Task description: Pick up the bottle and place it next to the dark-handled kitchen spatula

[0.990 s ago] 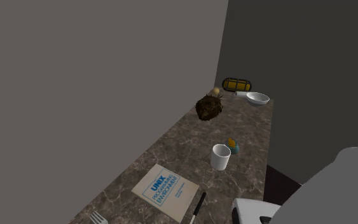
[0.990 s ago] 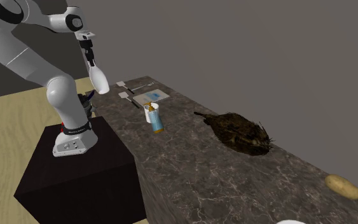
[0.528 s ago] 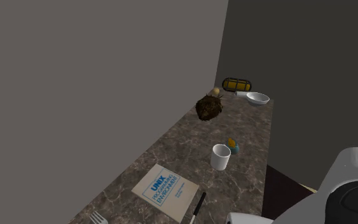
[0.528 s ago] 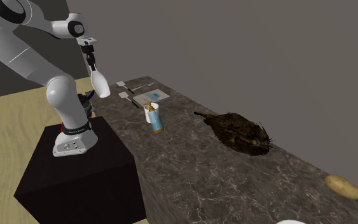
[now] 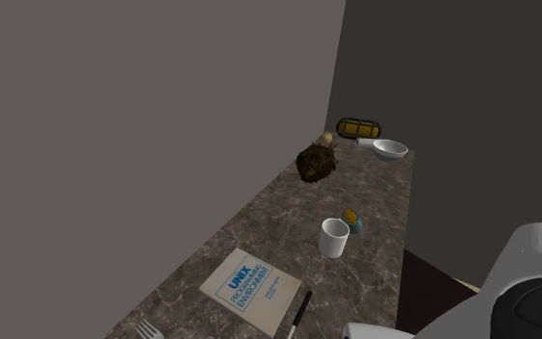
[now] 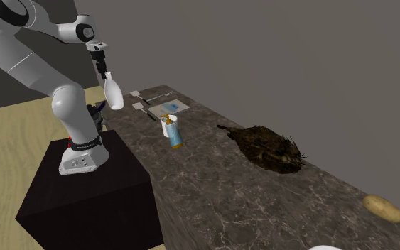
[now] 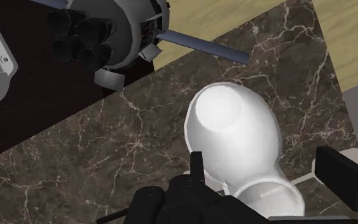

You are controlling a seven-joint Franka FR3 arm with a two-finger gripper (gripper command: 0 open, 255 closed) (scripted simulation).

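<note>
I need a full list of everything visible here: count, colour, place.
white bulbous bottle: 1, white, held over the counter's end
dark-handled spatula: 1, black handle, beside book
UNIX book: 1, white-blue, on counter
mug: 1, white, mid-counter
small container: 1, blue-orange, beside mug
bristly clump: 1, brown, near wall
potato: 1, tan, beyond clump
bowl: 1, white, far end
fork: 1, grey, near book
marbled counter: 1, dark brown
box stand: 1, black, on floor
arm: 1, white, on stand
gripper: 1, black, shut on bottle

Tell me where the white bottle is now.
In the second exterior view's upper left, the white bottle hangs in the gripper above the marble counter's end, close to the dark-handled spatula.
</note>
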